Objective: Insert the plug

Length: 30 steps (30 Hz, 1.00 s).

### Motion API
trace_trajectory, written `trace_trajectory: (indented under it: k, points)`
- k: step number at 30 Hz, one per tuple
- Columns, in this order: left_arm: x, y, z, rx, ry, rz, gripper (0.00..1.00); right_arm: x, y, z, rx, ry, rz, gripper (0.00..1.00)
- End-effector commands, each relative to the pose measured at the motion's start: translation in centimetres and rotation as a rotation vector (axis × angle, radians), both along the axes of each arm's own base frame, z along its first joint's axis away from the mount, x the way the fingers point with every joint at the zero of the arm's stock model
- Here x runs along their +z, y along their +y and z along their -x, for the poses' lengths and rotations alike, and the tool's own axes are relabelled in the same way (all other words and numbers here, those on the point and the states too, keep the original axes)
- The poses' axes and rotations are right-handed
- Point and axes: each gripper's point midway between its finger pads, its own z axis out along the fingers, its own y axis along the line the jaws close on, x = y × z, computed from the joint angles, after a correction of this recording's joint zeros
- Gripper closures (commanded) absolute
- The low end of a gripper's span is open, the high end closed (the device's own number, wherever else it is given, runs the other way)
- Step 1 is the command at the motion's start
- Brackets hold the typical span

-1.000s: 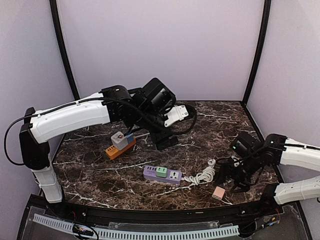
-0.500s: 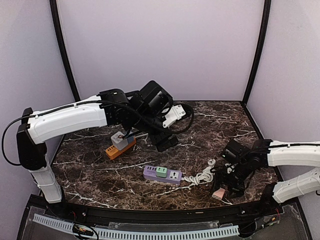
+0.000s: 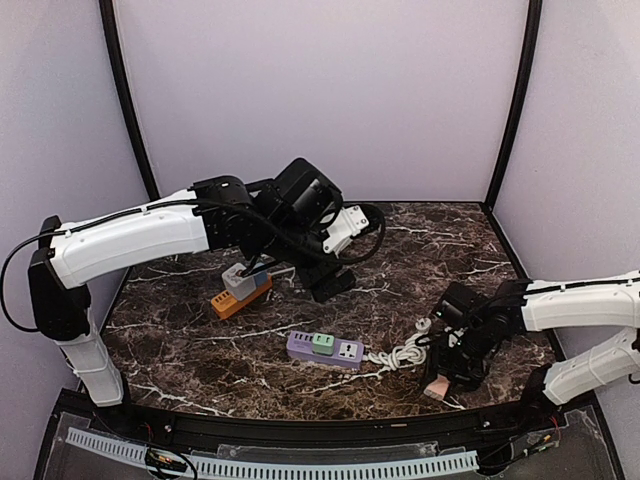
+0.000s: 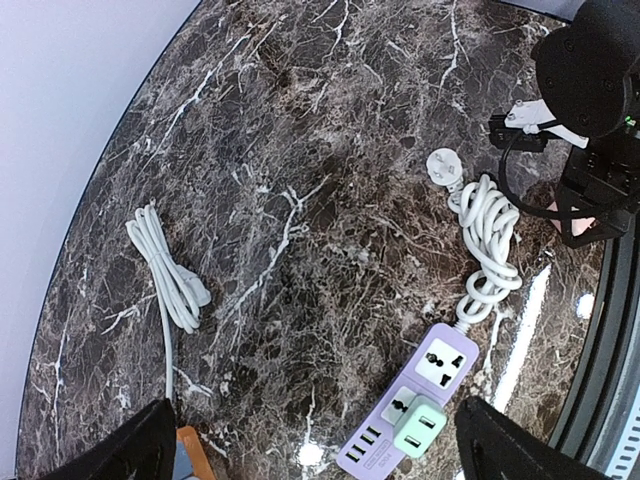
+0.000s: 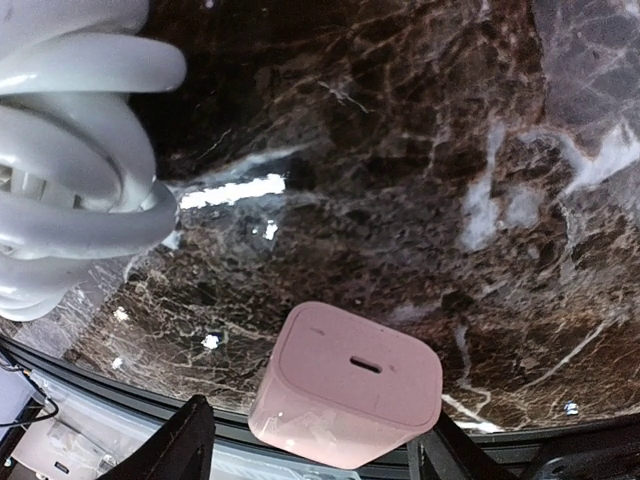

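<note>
At the desk's [image 3: 400, 260] near edge, toward the right corner, the pink plug [image 5: 347, 385] sat with its slotted face toward the wrist camera. The right hand [image 5: 312, 425] straddled it, fingers apart, one on each side, not clamped. Just left lay the coiled white cord [image 3: 405, 352], running to the purple power strip [image 3: 325, 349] near the middle of the near edge, a green adapter [image 3: 322, 341] seated in it. Farther back on the left lay an orange strip [image 3: 240, 293]. Above the desk's middle hung the left hand [image 4: 320, 460], fingers spread wide, holding nothing.
</note>
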Motion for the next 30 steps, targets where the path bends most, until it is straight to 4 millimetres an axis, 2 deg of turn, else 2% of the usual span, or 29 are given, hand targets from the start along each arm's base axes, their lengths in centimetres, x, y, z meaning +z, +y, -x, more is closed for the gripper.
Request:
trace_trajectory:
  k: [1, 3, 6, 8, 11, 17, 20, 26, 30]
  points:
    - [0.8, 0.9, 0.6, 0.003, 0.011, 0.015, 0.01, -0.2, 0.4, -0.5, 0.013, -0.02, 0.007, 0.35]
    - [0.6, 0.9, 0.6, 0.002, 0.013, 0.01, 0.01, -0.2, 0.4, -0.5, 0.015, -0.024, 0.007, 0.38]
    - [0.6, 1.0, 0.6, 0.005, 0.016, 0.011, 0.01, -0.1, 0.1, -0.6, 0.033, -0.032, 0.019, 0.49]
    - [0.4, 1.0, 0.7, 0.005, 0.019, 0.012, 0.01, 0.0, -0.1, -0.6, 0.063, -0.042, 0.035, 0.6]
    - [0.4, 1.0, 0.8, 0.005, 0.021, 0.016, 0.01, 0.3, -0.1, -1.0, 0.134, -0.065, 0.048, 0.67]
    - [0.4, 1.2, 0.8, 0.008, 0.022, 0.021, 0.01, 1.2, -0.6, -2.8, 0.323, -0.173, 0.121, 0.66]
    - [0.4, 1.1, 0.8, 0.009, 0.024, 0.025, 0.01, 1.0, -1.0, -3.5, 0.38, -0.211, 0.153, 0.6]
    - [0.2, 1.3, 0.9, 0.013, 0.027, 0.03, 0.01, -0.2, -2.0, -3.6, 0.376, -0.197, 0.223, 0.56]
    - [0.1, 1.6, 1.1, 0.019, 0.029, 0.038, 0.01, -0.8, -2.0, -3.3, 0.351, -0.199, 0.228, 0.46]
